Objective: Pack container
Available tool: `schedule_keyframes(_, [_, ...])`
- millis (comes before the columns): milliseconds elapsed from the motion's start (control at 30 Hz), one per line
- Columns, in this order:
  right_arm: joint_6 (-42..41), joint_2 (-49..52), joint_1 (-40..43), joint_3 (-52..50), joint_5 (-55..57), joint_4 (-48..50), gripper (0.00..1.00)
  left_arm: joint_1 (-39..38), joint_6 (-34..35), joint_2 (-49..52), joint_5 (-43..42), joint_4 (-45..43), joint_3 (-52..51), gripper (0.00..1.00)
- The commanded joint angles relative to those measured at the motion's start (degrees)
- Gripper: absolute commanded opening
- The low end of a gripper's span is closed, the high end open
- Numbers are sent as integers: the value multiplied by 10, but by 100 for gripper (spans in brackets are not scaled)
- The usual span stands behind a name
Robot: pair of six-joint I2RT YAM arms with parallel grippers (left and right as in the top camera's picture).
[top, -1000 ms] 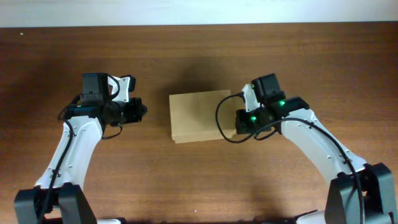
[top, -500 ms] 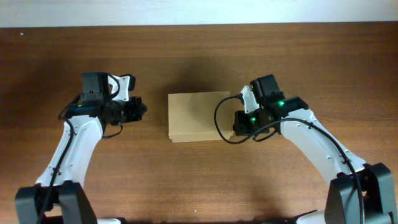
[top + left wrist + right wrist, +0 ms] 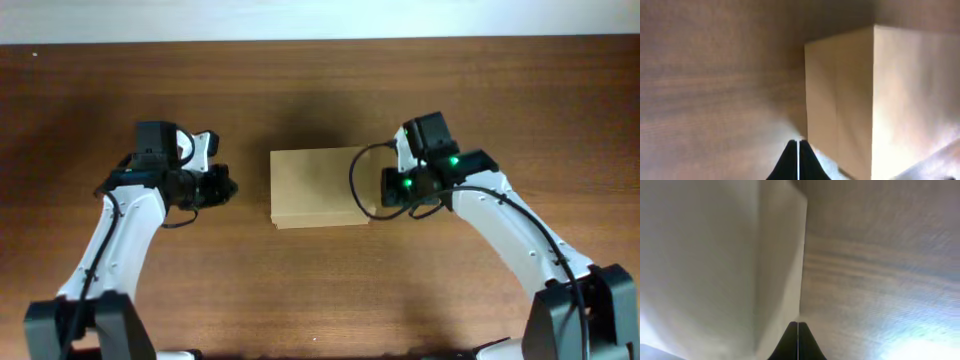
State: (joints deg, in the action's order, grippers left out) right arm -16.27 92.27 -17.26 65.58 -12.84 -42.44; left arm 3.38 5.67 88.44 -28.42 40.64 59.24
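Observation:
The container [image 3: 317,187] is a plain tan cardboard box with its flap lid shut, at the middle of the wooden table. It fills the right of the left wrist view [image 3: 865,100] and the left of the right wrist view [image 3: 715,265]. My left gripper [image 3: 228,187] is shut and empty, a short way left of the box, its fingertips [image 3: 798,144] level with the middle of the box's left side. My right gripper [image 3: 378,188] is shut and empty, right at the box's right side, its fingertips [image 3: 797,325] by the box's edge. No pens or tape rolls show.
The brown wooden table [image 3: 320,290] lies all around the box. Its far edge meets a white wall [image 3: 320,20] at the top of the overhead view. A black cable [image 3: 356,195] loops from the right wrist over the box's right part.
The box has slid a little to the left. The right gripper moved slightly up along the box's side. The left gripper dropped a little toward the front.

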Motion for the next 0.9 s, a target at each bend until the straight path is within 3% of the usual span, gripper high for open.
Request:
schedule_keyframes(0, [-6,-45,-4,28,17,-20,4,-10,-25,-78,-3,27,-2,2])
schedule_keyframes(500, [-26,-428,-4,30,-6,-186,4,-75,-51,-442,-3,162,-2,2])
schedule_keyframes(700, [-26,-563,-4,19,7,-276,4,-75,-51,-537,-2,238,-2,2])
schedule_keyframes(867, [-27,-664,-4,-54,16,-345,4,-75,-50,-578,-4,296,-30,2])
